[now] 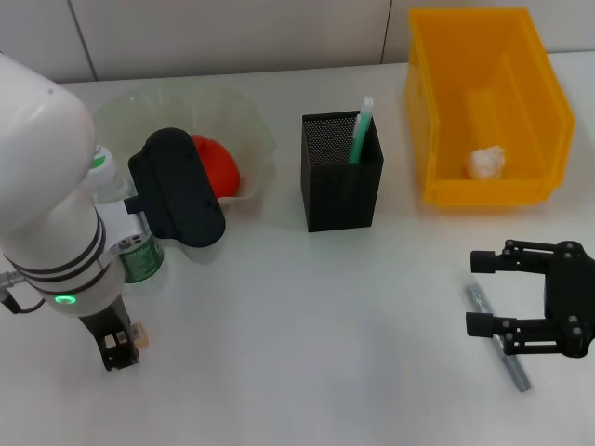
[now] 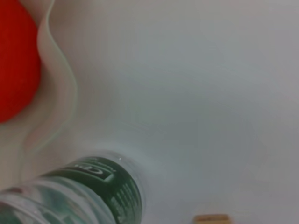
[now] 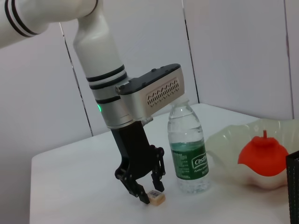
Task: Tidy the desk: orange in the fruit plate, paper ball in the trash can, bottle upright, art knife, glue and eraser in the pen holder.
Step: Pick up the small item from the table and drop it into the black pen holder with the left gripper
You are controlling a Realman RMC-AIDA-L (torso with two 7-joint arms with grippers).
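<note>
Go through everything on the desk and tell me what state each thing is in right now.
orange: in the fruit plate
paper ball: in the trash can
bottle: upright
eraser: on desk, between the left gripper fingers
art knife: on desk, under open right gripper
glue: in pen holder

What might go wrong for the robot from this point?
The left gripper is down at the small eraser, close to the upright bottle; a careless lift might knock the bottle over. The right gripper hovers open above the thin art knife, which might slip or roll when pinched.
</note>
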